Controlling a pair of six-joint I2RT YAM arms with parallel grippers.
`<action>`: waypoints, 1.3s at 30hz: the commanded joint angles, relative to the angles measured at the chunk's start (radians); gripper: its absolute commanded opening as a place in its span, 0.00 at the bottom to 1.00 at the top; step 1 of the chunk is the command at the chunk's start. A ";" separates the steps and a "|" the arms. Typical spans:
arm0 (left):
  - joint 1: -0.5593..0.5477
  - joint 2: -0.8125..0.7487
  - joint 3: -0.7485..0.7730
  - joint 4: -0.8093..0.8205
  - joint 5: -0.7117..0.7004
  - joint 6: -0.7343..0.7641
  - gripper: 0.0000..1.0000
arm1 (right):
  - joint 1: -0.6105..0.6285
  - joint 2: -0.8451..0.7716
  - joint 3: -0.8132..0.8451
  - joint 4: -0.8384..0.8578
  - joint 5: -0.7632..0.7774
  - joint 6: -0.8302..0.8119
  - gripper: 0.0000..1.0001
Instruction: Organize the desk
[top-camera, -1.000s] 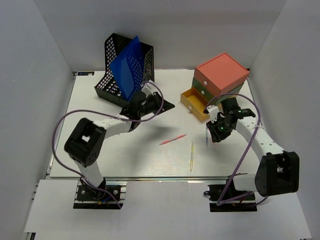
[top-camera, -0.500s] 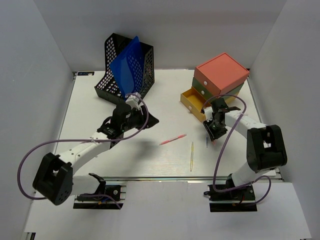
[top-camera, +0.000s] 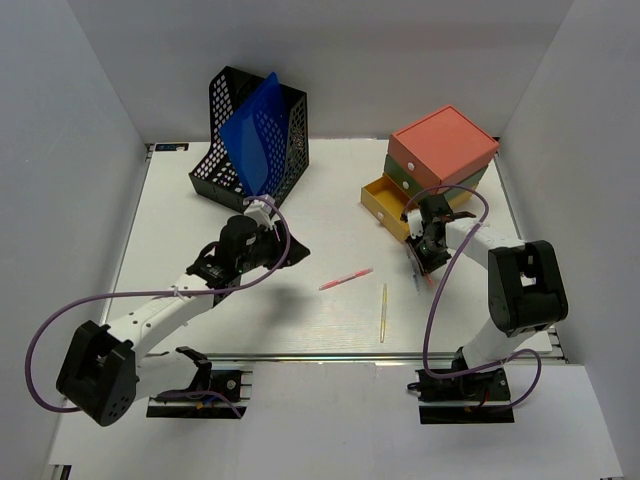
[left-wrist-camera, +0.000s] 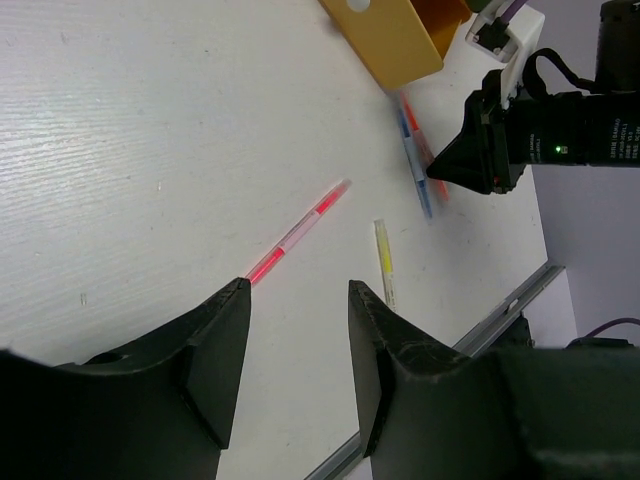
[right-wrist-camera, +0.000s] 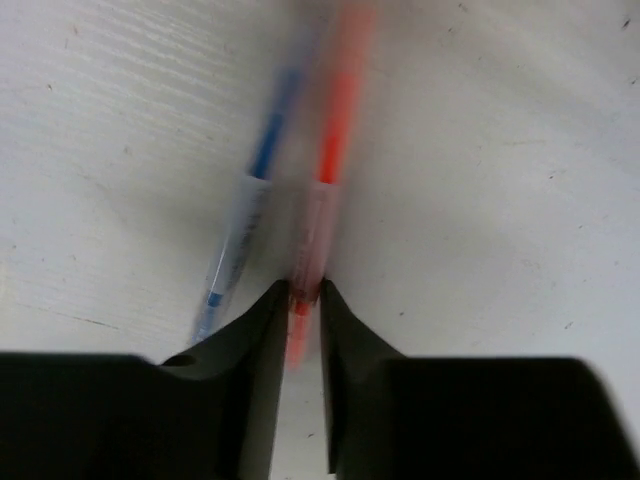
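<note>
**Right claw pinches orange pen; left claw hangs open over the middle**

The white surface (top-camera: 300, 320) fills the floor of the grey-walled cell, running from the arm bases to the back wall. 4 pens lie loose on it.

The right claw (right-wrist-camera: 305, 295) is down at the surface, just in front of the open yellow drawer (top-camera: 385, 210). Its 2 fingers are drawn in on either side of an orange pen (right-wrist-camera: 325, 180) and both touch the barrel. The pen lies flat. A blue pen (right-wrist-camera: 240, 240) lies just beside it on the left of the wrist view, outside the fingers.

The left claw (left-wrist-camera: 298, 300) hangs above the middle of the surface with its fingers apart and nothing between them. Past its tips lie a pink pen (left-wrist-camera: 297, 232) and, nearer the front rail, a yellow pen (left-wrist-camera: 384, 262). These 2 are near each other but apart.

The yellow drawer is the lowest of a 3-tier drawer unit (top-camera: 442, 145) at the far right. It has a green tier and a coral top. At the far left, a black mesh file holder (top-camera: 225, 100) stands with a blue folder (top-camera: 255, 135) leaning in it.
</note>
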 joint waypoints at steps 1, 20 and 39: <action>-0.005 -0.025 -0.009 -0.008 -0.007 0.015 0.54 | 0.002 0.020 -0.009 0.044 0.013 0.010 0.21; -0.014 0.102 0.049 -0.067 0.139 0.162 0.60 | 0.005 -0.231 0.073 -0.174 -0.280 -0.304 0.00; -0.117 0.297 0.172 -0.146 0.078 0.270 0.61 | 0.042 0.135 0.728 -0.209 -0.097 -0.265 0.00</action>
